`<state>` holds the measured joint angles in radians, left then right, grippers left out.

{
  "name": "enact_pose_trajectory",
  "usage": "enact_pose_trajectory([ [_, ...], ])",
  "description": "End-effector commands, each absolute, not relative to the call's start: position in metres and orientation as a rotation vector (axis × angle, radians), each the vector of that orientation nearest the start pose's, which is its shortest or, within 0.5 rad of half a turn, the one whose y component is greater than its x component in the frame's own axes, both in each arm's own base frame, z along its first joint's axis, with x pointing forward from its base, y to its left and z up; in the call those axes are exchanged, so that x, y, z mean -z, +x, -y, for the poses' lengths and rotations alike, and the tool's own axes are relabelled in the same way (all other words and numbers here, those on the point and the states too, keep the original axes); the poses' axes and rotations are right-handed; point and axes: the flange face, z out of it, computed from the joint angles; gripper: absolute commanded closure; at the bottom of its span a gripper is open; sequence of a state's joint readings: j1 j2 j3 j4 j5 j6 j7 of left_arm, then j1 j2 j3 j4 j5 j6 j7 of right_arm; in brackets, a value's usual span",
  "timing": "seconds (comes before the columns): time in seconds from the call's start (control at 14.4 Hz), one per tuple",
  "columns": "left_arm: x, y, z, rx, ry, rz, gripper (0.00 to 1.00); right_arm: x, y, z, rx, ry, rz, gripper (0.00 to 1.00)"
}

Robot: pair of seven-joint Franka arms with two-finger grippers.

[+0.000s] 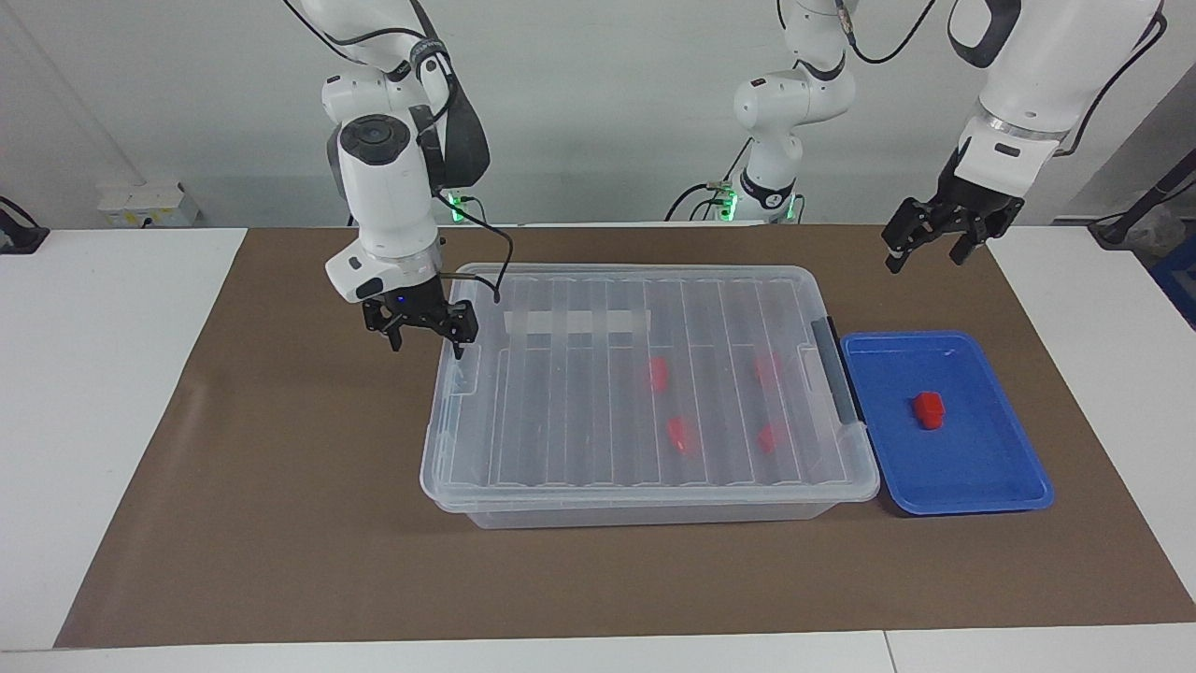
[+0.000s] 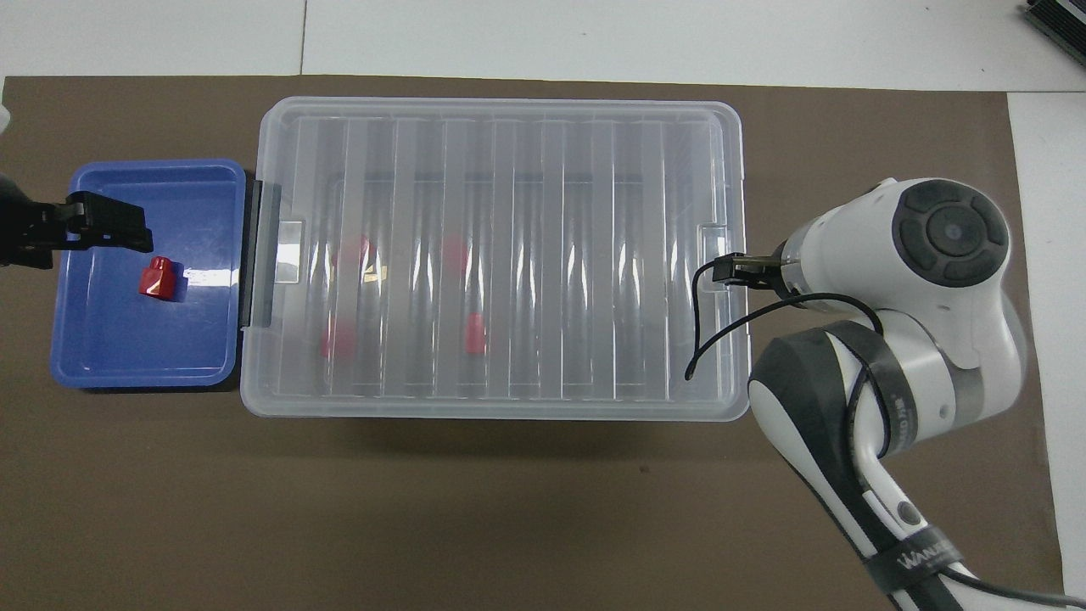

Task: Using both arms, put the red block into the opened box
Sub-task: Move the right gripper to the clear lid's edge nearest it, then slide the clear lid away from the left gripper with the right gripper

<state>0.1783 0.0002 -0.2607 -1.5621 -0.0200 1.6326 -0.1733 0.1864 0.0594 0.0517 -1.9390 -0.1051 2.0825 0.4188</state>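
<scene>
- Clear plastic makes up the box [image 1: 645, 393], which I see sitting in the middle of the brown mat [image 1: 280, 523] on the table [image 1: 93, 374], its ribbed lid [image 2: 509, 255] on and closed.
- Through the lid I make out four red pieces [image 1: 660, 373] inside the box.
- I find the red block [image 1: 929, 409] lying in the blue tray [image 1: 990, 495], which sits just beside the box's dark grey handle [image 1: 833, 374], toward the left arm's end of the table.
- My right tool [image 1: 422, 327] hangs low at the box's end toward the right arm, fingers apart and empty, one fingertip over the lid's edge by the latch; I cannot tell if it touches.
- My left tool [image 1: 934, 245] hovers well above the mat, over the tray, fingers spread, holding nothing.
- I see a strip of light reflected on the lid.
</scene>
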Motion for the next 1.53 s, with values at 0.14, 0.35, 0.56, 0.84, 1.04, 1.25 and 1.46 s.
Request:
enact_pose_trajectory([
  [0.14,-0.635,0.55,0.044,0.097,-3.141,0.149,0.0,-0.463,0.56,-0.081,0.131,-3.233,-0.067,0.01],
  [0.35,-0.636,0.55,0.044,0.1,-3.141,0.149,0.0,-0.462,0.562,-0.056,0.106,-3.24,0.028,0.01],
  [0.56,-0.636,0.55,0.044,0.1,-3.141,0.149,0.0,-0.463,0.564,-0.036,0.104,-3.237,0.084,0.01],
  [0.84,-0.636,0.55,0.044,0.1,-3.141,0.149,0.0,-0.462,0.566,-0.003,0.102,-3.238,0.18,0.01],
  [1.04,-0.636,0.55,0.044,0.1,-3.141,0.149,0.0,-0.462,0.566,0.021,0.09,-3.236,0.23,0.01],
  [1.25,-0.636,0.55,0.044,0.1,-3.141,0.149,0.0,-0.461,0.565,0.041,0.082,-3.232,0.28,0.01],
  [1.46,-0.636,0.55,0.044,0.1,-3.141,0.149,0.0,-0.46,0.564,0.06,0.072,-3.231,0.312,0.01],
])
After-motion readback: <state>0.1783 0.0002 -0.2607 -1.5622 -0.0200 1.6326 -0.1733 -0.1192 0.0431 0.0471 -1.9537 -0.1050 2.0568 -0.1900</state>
